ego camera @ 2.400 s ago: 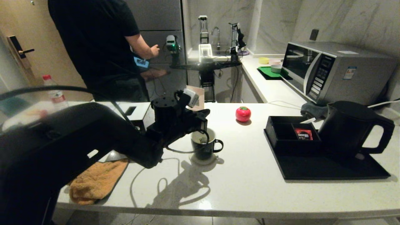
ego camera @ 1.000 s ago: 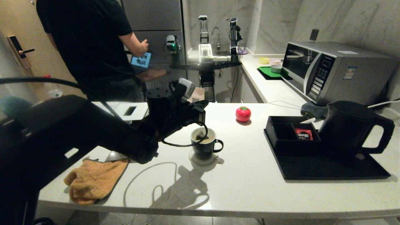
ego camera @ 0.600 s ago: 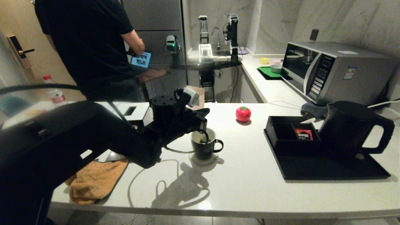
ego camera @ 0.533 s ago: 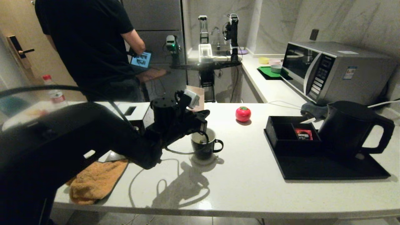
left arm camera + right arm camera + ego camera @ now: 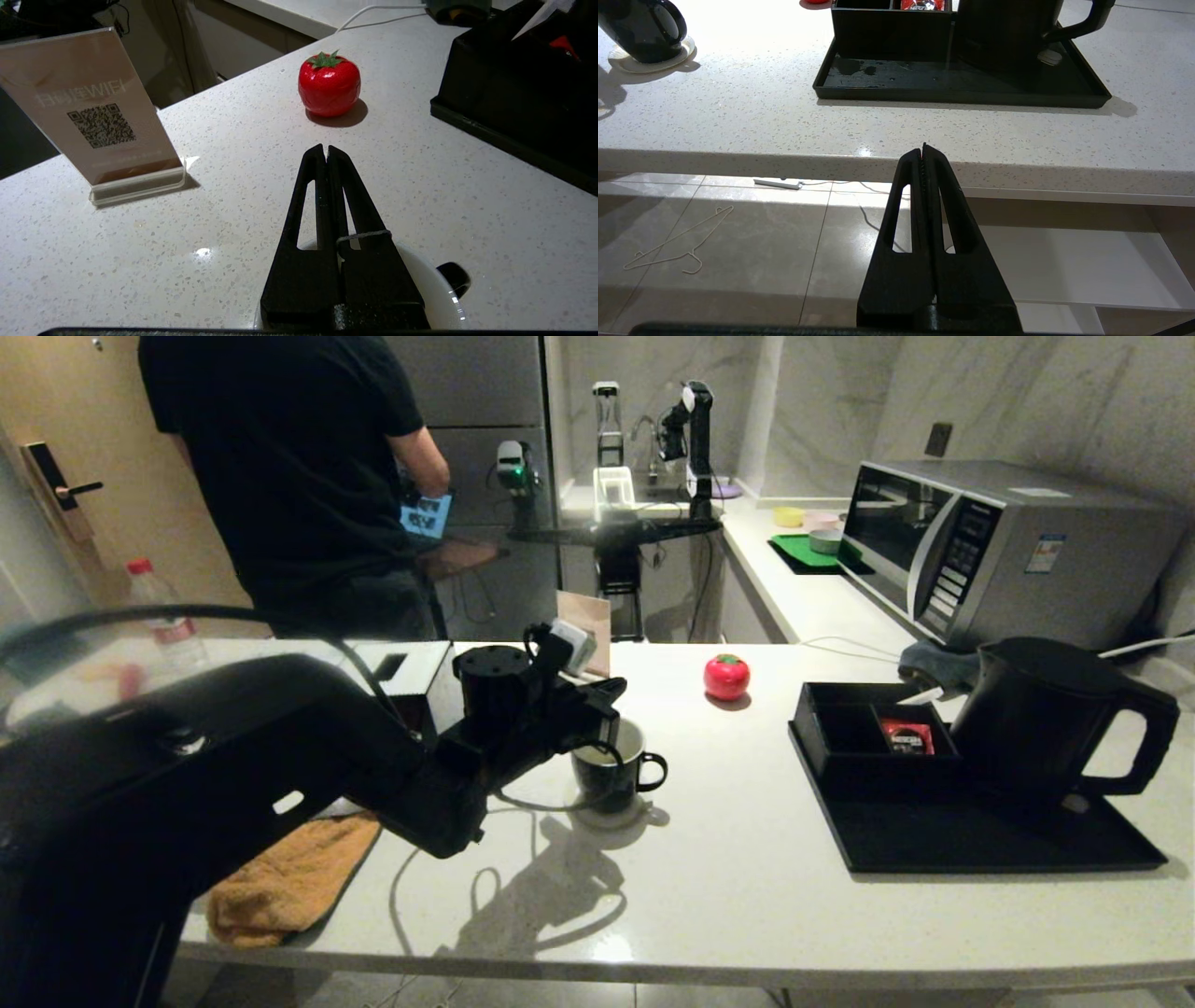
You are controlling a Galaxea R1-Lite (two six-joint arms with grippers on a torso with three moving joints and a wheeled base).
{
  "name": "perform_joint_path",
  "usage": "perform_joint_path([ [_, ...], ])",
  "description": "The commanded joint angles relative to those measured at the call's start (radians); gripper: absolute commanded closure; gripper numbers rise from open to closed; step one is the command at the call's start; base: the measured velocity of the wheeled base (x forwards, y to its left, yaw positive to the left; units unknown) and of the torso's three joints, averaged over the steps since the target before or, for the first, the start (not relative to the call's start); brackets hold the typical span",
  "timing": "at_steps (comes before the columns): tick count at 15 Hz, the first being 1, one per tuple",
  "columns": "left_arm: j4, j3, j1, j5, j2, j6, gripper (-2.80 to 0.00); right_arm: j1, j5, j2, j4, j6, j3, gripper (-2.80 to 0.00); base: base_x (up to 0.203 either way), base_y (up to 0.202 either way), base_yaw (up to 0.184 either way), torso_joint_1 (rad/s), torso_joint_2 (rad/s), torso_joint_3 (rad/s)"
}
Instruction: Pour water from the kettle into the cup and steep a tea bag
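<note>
The black cup (image 5: 611,777) stands on a pale coaster left of the counter's middle; its white rim (image 5: 437,284) shows under my fingers. My left gripper (image 5: 609,721) (image 5: 325,148) hangs just over the cup's mouth, shut, with a thin grey string (image 5: 364,234) looped over one finger. The tea bag and the water are hidden beneath the fingers. The black kettle (image 5: 1046,719) (image 5: 1004,28) stands upright on the black tray (image 5: 980,835) at the right. My right gripper (image 5: 923,147) is shut on nothing, parked below the counter's front edge.
A red tomato-shaped thing (image 5: 726,677) (image 5: 329,84) lies behind the cup. A QR sign (image 5: 93,116) stands at the back left. A black box with a red packet (image 5: 906,737) sits on the tray. An orange towel (image 5: 280,877) lies front left. A person (image 5: 299,476) stands behind.
My left gripper rose a little a second ago, showing the tea bag in the cup, then sank again; now it sits lower over the cup and the bag is out of sight.
</note>
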Motion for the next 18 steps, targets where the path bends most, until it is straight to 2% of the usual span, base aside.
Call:
perform_joint_path([
  [1,-0.003,-0.004,-0.007,0.001,-0.042,-0.001,0.0,0.001,0.0,0.001,0.001,0.0,0.0,0.0,0.0,0.0,0.0,0.0,0.0,0.0],
  [7,0.001,-0.001,0.01,0.022,-0.15,-0.001,0.0,0.001,0.0,0.001,0.001,0.0,0.0,0.0,0.0,0.0,0.0,0.0,0.0,0.0],
  [18,-0.005,0.003,0.002,0.024,-0.121,0.0,0.0,0.001,0.0,0.001,0.001,0.0,0.0,0.0,0.0,0.0,0.0,0.0,0.0,0.0],
])
